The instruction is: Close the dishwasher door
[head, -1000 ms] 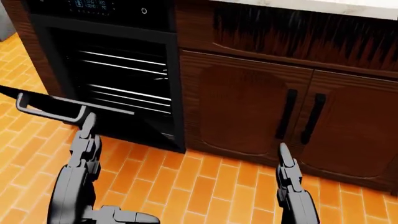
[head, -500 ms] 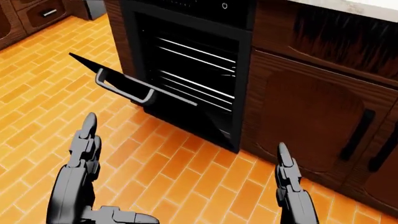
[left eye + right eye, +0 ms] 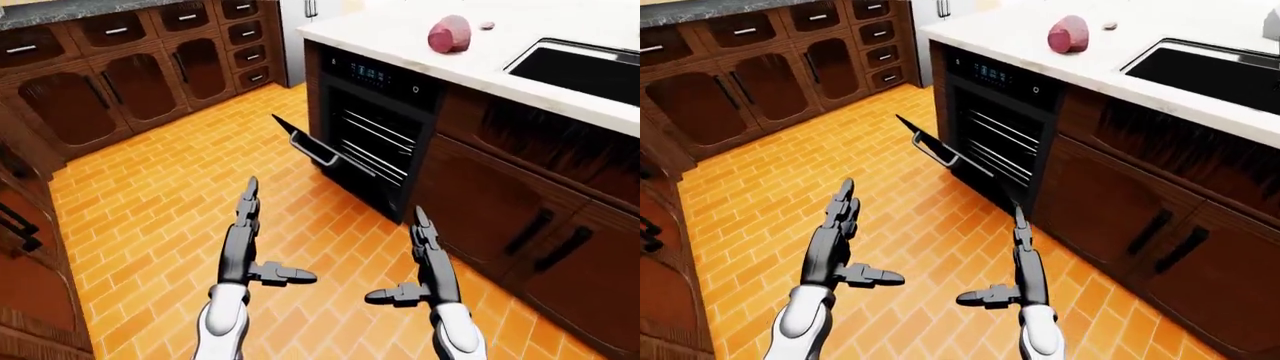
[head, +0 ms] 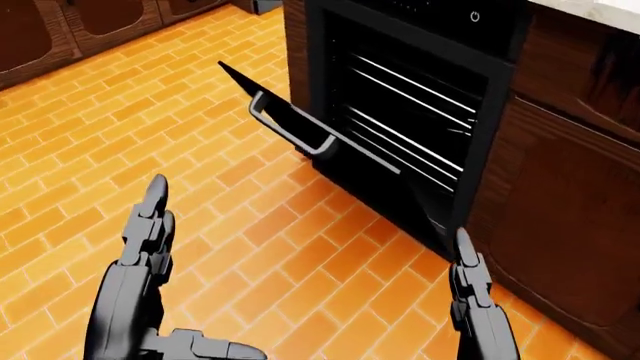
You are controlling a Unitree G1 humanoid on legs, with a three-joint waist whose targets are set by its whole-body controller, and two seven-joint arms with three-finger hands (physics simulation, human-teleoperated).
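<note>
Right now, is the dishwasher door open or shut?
Open. The dishwasher door hangs partway down, handle outward, with the wire racks exposed behind it. Neither the left hand nor the right hand touches it.

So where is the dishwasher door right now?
In the left-eye view the dishwasher door hangs open, centre frame, left of its racks, under the white counter.

Dishwasher door left of dishwasher — sink right.

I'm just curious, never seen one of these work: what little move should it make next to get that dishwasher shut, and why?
Probably reach the left hand up toward the handle of the dishwasher door. The door hangs partly open, and both hands, the right hand too, are open and touch nothing.
</note>
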